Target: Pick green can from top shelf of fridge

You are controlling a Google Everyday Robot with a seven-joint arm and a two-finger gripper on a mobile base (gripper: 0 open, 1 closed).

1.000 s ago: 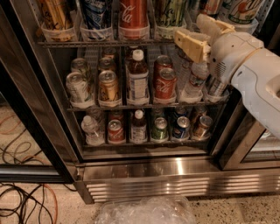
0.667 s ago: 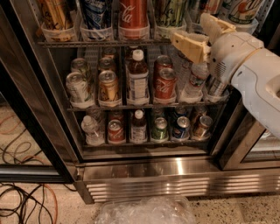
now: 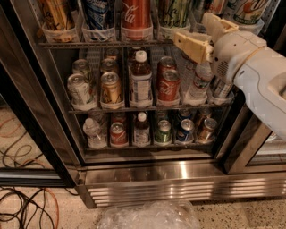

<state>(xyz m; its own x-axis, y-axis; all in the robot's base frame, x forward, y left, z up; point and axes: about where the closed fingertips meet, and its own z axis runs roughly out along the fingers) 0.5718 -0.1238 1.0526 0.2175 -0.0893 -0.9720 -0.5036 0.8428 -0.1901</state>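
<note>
The green can (image 3: 173,10) stands in a whitish tub on the top shelf (image 3: 80,44) of the fridge (image 3: 178,181), right of a red cola can (image 3: 136,13); only its lower body shows, the top is cut off by the frame edge. My gripper (image 3: 192,30), with cream-coloured fingers (image 3: 192,46), is open and empty. It hovers in front of the top shelf's front edge, just right of and slightly below the green can, without touching it. A white can with red-and-green lettering (image 3: 246,10) stands farther right, behind my white arm (image 3: 254,71).
Two lower wire racks hold several cans and bottles, such as a juice bottle (image 3: 141,82) and a red can (image 3: 168,85). The dark door frame (image 3: 31,112) stands at the left. Cables (image 3: 27,208) and a clear plastic-wrapped bundle (image 3: 149,217) lie on the floor.
My gripper has shifted a little left toward the top shelf's front edge. The cans have not moved.
</note>
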